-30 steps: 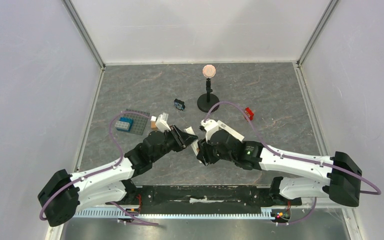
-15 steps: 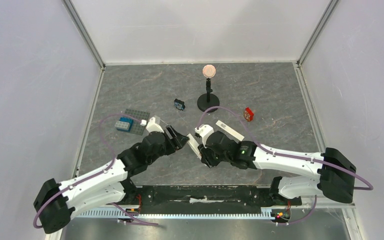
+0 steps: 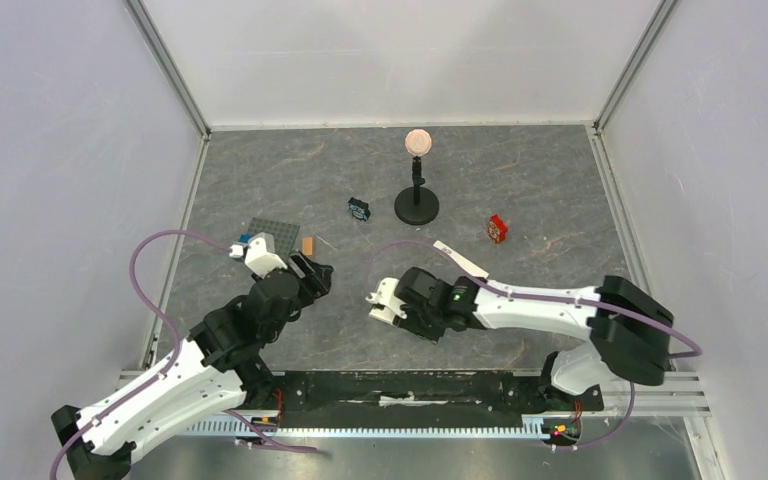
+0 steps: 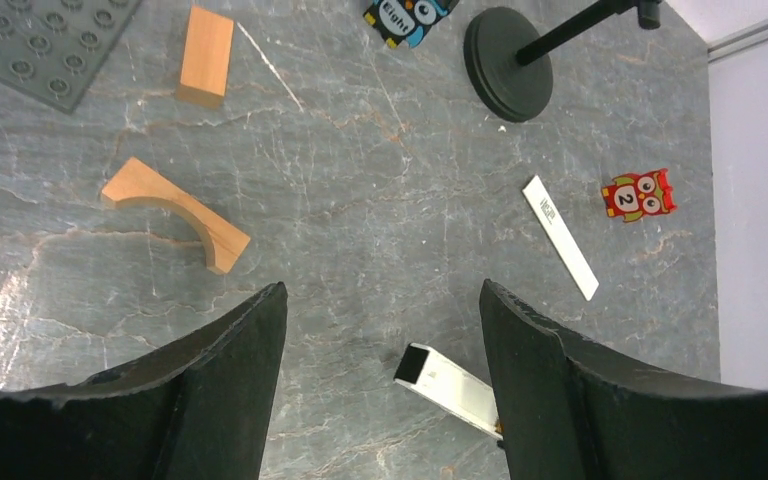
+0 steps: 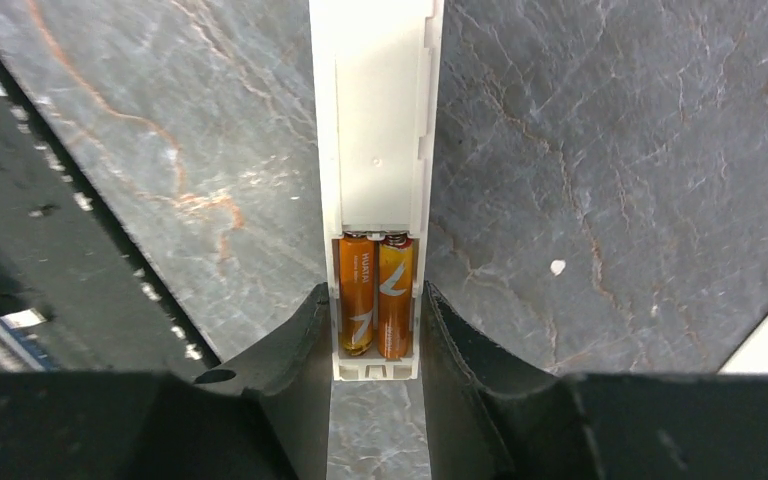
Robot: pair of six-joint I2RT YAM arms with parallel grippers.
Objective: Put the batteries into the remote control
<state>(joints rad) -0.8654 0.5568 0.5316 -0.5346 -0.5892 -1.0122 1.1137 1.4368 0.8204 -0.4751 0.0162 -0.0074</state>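
In the right wrist view my right gripper (image 5: 375, 335) is shut on the near end of the white remote control (image 5: 375, 120), one finger on each long side. The remote's compartment is uncovered, and the two orange batteries (image 5: 376, 293) lie side by side in it. My left gripper (image 4: 380, 292) is open with nothing between its fingers. It hovers over the table to the left of the remote, whose far end (image 4: 448, 384) shows between its fingertips. From above, the left gripper (image 3: 315, 272) and right gripper (image 3: 390, 303) are a short way apart.
A thin white cover strip (image 4: 558, 235) lies on the table right of the remote. An orange block (image 4: 207, 55), a tan arch (image 4: 175, 210) and a grey studded plate (image 3: 272, 232) sit to the left. A black stand (image 3: 416, 205), a blue card (image 3: 359, 209) and a red card (image 3: 498, 228) are farther back.
The left gripper has opened wide and drawn back to the left, away from the remote. The right gripper has carried the remote lower and nearer to the arm bases.
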